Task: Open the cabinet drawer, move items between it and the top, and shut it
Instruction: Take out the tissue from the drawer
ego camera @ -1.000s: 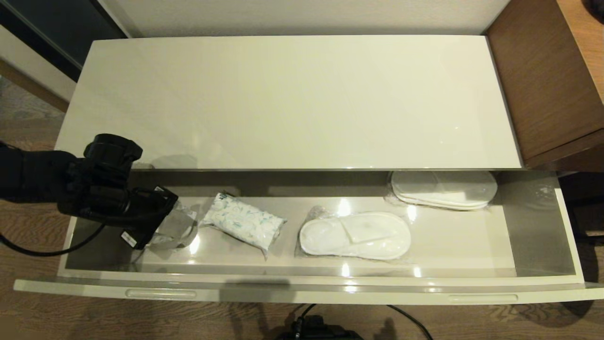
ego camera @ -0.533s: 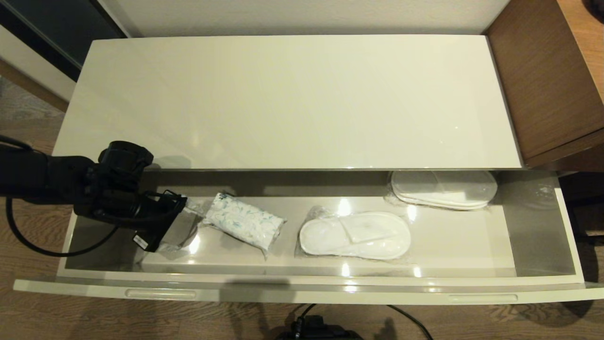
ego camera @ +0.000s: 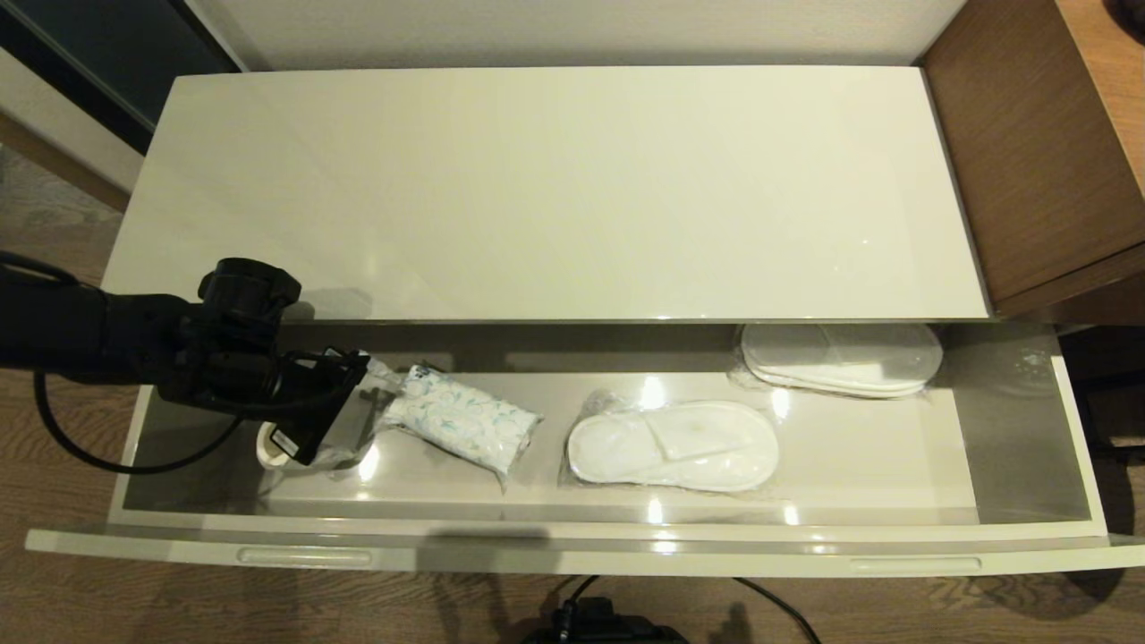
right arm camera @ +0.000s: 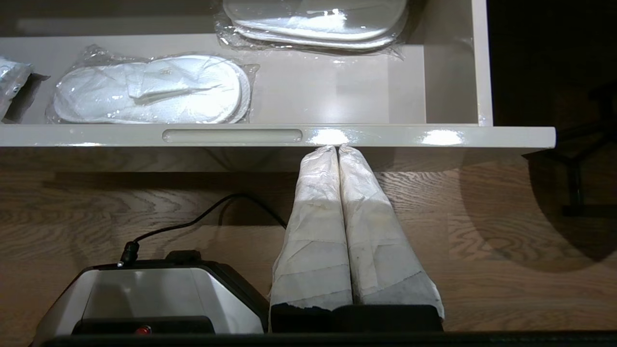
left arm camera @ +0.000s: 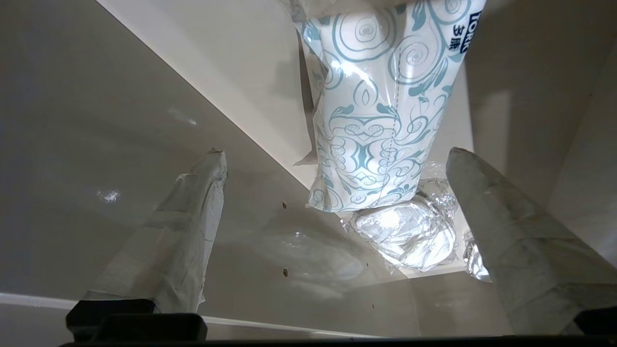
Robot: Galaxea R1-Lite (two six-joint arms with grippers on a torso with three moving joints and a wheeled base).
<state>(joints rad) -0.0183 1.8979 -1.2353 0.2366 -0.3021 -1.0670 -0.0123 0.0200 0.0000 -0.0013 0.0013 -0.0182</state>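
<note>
The cabinet drawer [ego camera: 572,547] is pulled out, showing its grey-beige inside. A tissue pack [ego camera: 461,420], white with blue swirls, lies at an angle in the drawer's left half. My left gripper [ego camera: 362,398] is inside the drawer at the pack's left end and is open. In the left wrist view the tissue pack [left arm camera: 381,111] has its near end between the spread fingers [left arm camera: 207,193] of the left gripper [left arm camera: 336,153], touching neither. The top [ego camera: 555,188] is bare. My right gripper [right arm camera: 337,148] is shut, held up in front of the drawer front [right arm camera: 231,136].
Two plastic-wrapped pairs of white slippers lie in the drawer, one in the middle [ego camera: 673,444] and one at the back right [ego camera: 841,358]. The middle pair lies beyond the pack's right end. Brown wood furniture [ego camera: 1029,152] stands at the right.
My left gripper has moved to the right inside the drawer, up to the tissue pack's left end. The pack and slippers have not moved.
</note>
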